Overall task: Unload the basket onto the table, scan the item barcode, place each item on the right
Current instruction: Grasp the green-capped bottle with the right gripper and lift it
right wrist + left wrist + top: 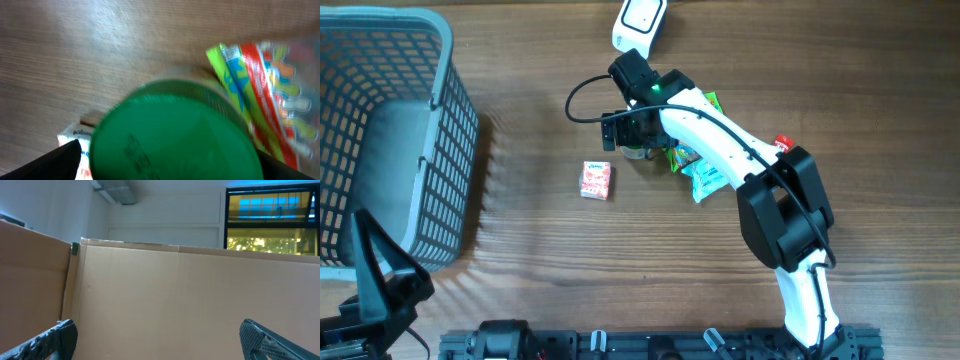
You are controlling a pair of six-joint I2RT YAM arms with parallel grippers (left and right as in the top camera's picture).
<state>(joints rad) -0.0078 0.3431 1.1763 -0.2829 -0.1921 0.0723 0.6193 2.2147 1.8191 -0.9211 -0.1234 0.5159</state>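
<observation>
Though blurred, a round green lid (175, 135) neighbours glossy striped packets (260, 95).

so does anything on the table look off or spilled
Nothing looks spilled or damaged. The colourful snack packets lie in a loose overlapping heap beside the green-lidded round jar; the small pink tissue pack lies flat on its own.

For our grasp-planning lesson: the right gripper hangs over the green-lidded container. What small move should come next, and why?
Probably lower slightly and close: the right gripper stands open with a finger on each side of the green lid, apparently not gripping it yet.
</observation>
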